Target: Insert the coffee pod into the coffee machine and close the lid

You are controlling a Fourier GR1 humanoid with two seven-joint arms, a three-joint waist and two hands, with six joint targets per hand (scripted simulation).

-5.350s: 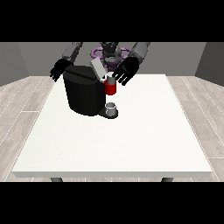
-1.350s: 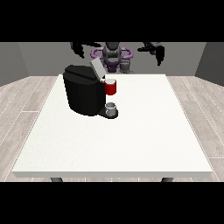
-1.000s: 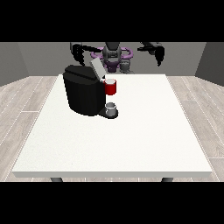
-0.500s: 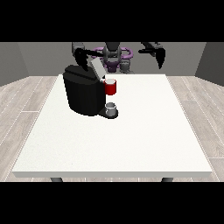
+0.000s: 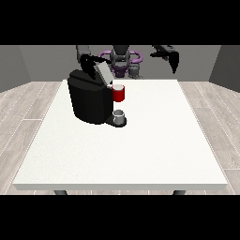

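The black coffee machine [image 5: 90,100] stands on the left half of the white table [image 5: 154,140]. Its grey lid [image 5: 103,71] is tilted up and open. A red thing at the machine [image 5: 118,93] sits under the lid at the front. A small grey thing [image 5: 119,116] rests on the machine's base below it. The hand at the view's left [image 5: 87,63] is just behind the raised lid, close to its top edge. The hand at the view's right [image 5: 173,59] hangs high in the air beyond the table's far edge, fingers pointing down and holding nothing.
The robot's torso [image 5: 121,62] stands behind the table's far edge, between the two arms. Wooden floor [image 5: 18,108] surrounds the table on both sides.
The hand at the view's left has swung inward from the far left to the back of the open lid. The hand at the view's right has stayed raised. The lid is still up.
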